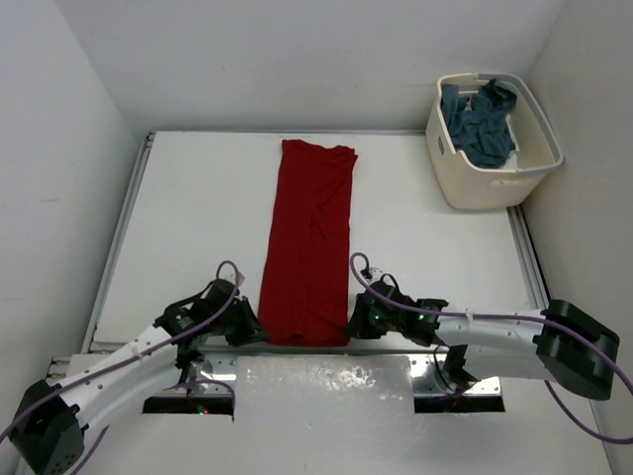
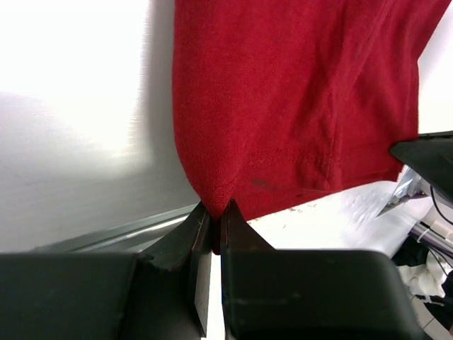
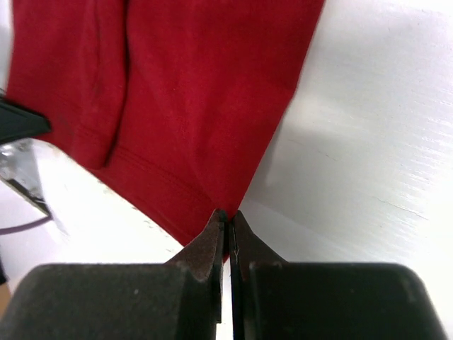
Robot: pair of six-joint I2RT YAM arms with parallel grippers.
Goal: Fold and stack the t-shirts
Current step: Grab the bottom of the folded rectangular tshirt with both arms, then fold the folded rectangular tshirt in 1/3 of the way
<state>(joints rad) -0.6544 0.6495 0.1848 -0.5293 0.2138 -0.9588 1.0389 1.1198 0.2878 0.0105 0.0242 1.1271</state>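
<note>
The red t-shirt (image 1: pixel 309 242) lies on the white table as a long narrow strip, folded lengthwise, running from the far side to the near edge. My left gripper (image 1: pixel 259 332) is shut on its near left corner (image 2: pixel 212 195). My right gripper (image 1: pixel 352 325) is shut on its near right corner (image 3: pixel 225 205). In each wrist view the jaws pinch red cloth at the hem. A blue-grey t-shirt (image 1: pixel 482 122) sits crumpled in the basket. The white t-shirt is not in view.
A cream laundry basket (image 1: pixel 493 178) stands at the far right corner against the wall. White walls close in the table on the left, back and right. A shiny sheet (image 1: pixel 326 391) covers the near edge between the arm bases.
</note>
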